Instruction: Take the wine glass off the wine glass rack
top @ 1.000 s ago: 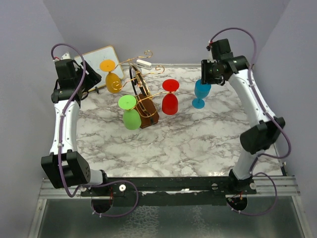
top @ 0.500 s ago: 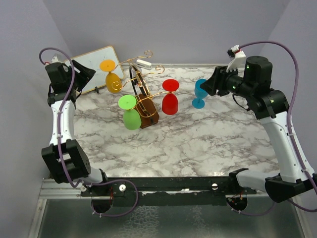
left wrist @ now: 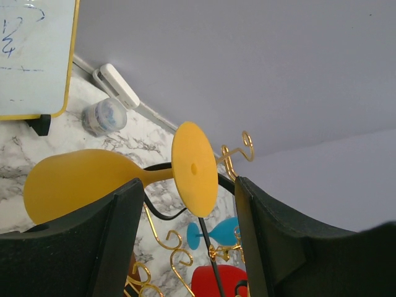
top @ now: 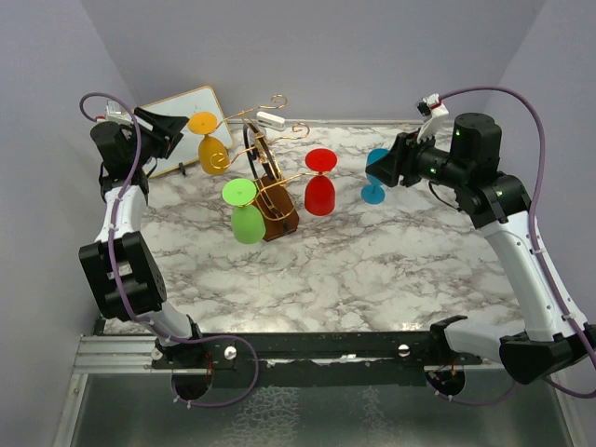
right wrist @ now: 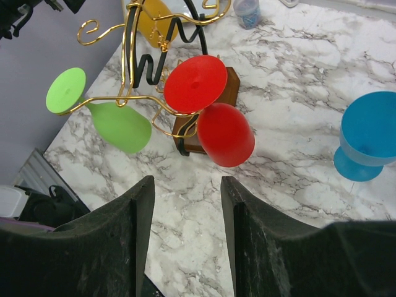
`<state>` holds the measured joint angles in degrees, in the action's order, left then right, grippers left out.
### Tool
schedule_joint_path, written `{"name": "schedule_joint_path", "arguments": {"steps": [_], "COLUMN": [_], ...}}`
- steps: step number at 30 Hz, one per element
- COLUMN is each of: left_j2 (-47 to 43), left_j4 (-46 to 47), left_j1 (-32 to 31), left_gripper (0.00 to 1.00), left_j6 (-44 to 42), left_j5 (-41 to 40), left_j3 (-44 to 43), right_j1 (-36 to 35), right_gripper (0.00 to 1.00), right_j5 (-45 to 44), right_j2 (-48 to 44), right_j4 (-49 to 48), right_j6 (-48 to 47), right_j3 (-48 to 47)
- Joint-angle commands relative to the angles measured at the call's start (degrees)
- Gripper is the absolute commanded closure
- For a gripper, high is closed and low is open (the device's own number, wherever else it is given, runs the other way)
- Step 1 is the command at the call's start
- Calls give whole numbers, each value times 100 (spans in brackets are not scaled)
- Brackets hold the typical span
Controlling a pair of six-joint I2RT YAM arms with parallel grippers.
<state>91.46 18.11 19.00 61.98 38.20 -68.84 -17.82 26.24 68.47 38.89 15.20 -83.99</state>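
Note:
The gold wire rack (top: 265,182) stands on a brown block base (top: 281,222) at the table's middle left. An orange glass (top: 211,149), a green glass (top: 246,216) and a red glass (top: 319,187) hang upside down from its arms. A blue glass (top: 377,173) stands upright on the marble to the right. My left gripper (top: 166,128) is open and empty, just left of the orange glass; its foot (left wrist: 193,167) shows between the fingers. My right gripper (top: 391,166) is open and empty, raised beside the blue glass (right wrist: 371,136), looking down on the red glass (right wrist: 224,133) and the green one (right wrist: 117,124).
A white board (top: 179,121) with a yellow frame leans at the back left. A small white object (top: 271,119) and a small round jar (left wrist: 104,116) lie by the back wall. Purple walls close in on three sides.
My left gripper has swung right toward the orange glass. My right arm has let go of the blue glass, risen and drawn back a little; the blue glass stays standing.

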Motion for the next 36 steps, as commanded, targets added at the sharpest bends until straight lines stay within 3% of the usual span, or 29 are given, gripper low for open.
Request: {"name": "schedule_joint_path", "arguments": {"steps": [1, 17, 20, 26, 36], "left_j2": [234, 917, 961, 871, 619], "left_j4": [527, 728, 660, 598, 678], "left_j1": [-17, -250, -271, -270, -230], "left_gripper": [38, 47, 55, 90, 98], "left_j6": [282, 574, 527, 489, 564], "left_j5": [269, 346, 391, 417, 278], "left_j3": [-237, -754, -804, -714, -497], "right_j1": [-19, -19, -19, -20, -19], "right_gripper": [53, 54, 54, 54, 54], "right_j5": [137, 99, 87, 89, 45], "right_j2": [-114, -110, -115, -132, -210], "right_j4": [-292, -365, -374, -391, -412], "right_j6": [5, 20, 23, 39, 55], "right_j3": [31, 70, 86, 128, 170]}}
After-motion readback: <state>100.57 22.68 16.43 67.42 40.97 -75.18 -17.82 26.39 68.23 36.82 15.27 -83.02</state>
